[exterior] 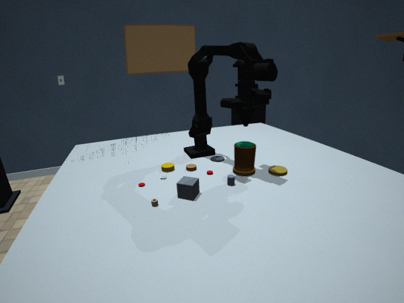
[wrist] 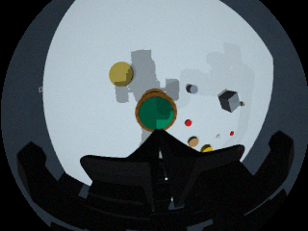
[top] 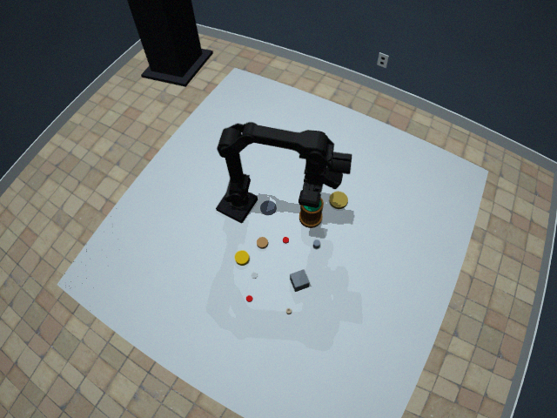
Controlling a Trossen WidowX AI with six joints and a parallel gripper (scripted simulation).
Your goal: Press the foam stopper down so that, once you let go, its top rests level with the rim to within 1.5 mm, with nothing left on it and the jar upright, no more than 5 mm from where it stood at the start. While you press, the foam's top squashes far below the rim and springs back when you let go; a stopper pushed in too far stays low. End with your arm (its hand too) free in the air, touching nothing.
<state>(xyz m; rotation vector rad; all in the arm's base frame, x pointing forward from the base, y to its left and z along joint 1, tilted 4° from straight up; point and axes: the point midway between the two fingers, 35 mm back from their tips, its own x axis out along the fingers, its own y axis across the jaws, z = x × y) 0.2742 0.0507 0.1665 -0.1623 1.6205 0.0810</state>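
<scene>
While the arm arches over, its closed, empty gripper (exterior: 245, 124) points straight down above the jar (exterior: 244, 160).

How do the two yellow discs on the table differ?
The disc beside the jar is wider, flatter and a duller gold; the disc near the arm's base is smaller across, thicker and bright yellow. The first lies in shadow right of the jar. Both lie flat, untouched.

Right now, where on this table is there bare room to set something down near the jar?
Bare room lies on the gold disc's far side and in front of the grey cube. It is crowded between the jar, the arm's base and the cube, where small discs and pegs lie.
</scene>
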